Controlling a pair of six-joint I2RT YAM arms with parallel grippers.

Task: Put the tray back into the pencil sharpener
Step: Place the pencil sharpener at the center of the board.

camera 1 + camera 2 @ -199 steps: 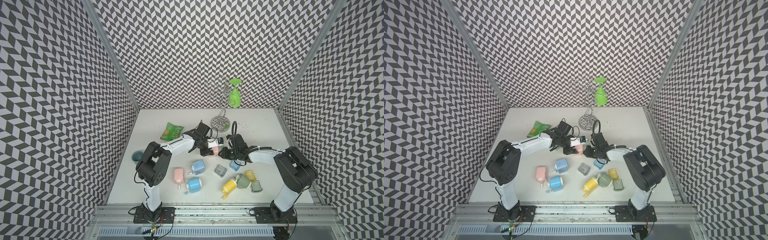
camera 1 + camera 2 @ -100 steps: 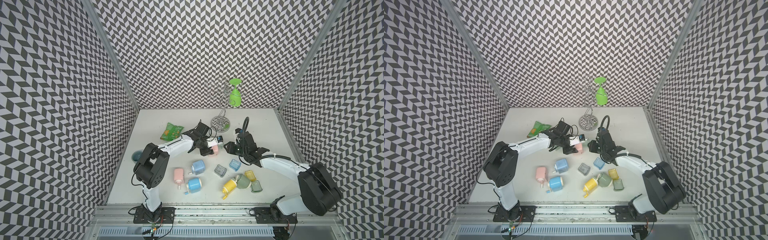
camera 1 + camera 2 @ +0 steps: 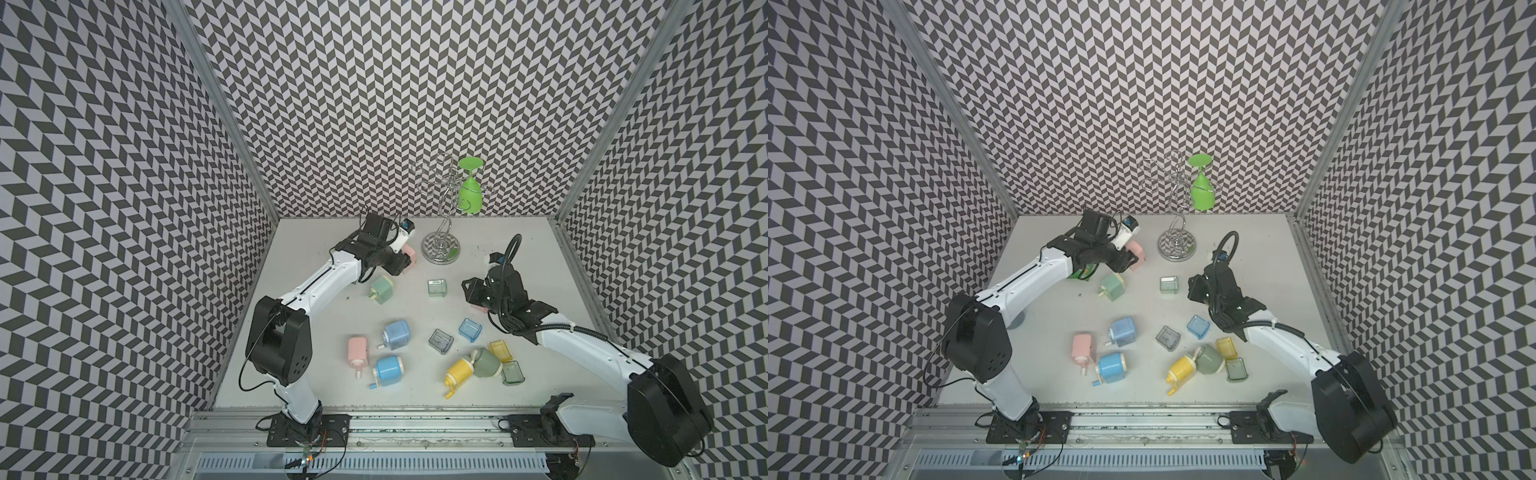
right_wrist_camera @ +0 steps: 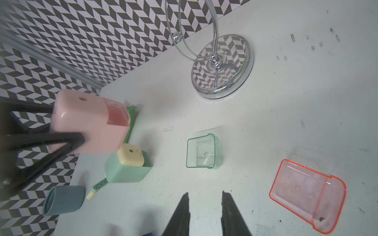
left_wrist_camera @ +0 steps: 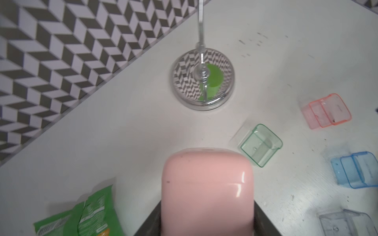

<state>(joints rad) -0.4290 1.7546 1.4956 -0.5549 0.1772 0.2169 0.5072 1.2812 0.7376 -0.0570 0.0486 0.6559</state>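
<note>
My left gripper is shut on a pink pencil sharpener, held off the table near the back; it shows at the bottom centre of the left wrist view. In the right wrist view a translucent red tray sits in the end of this sharpener. My right gripper hovers open over bare table with nothing between its fingers, well right of the sharpener in both top views. A second pink-red tray lies loose on the table beside the right gripper; the left wrist view shows this loose tray too.
A chrome stand with a green glass is at the back. A green tray and green sharpener lie mid-table, a snack bag under the left arm. Several sharpeners and trays, including a blue sharpener, crowd the front.
The two grippers were together at mid-table. My right gripper has drawn away to the right, empty. My left gripper has carried the pink sharpener up and toward the back.
</note>
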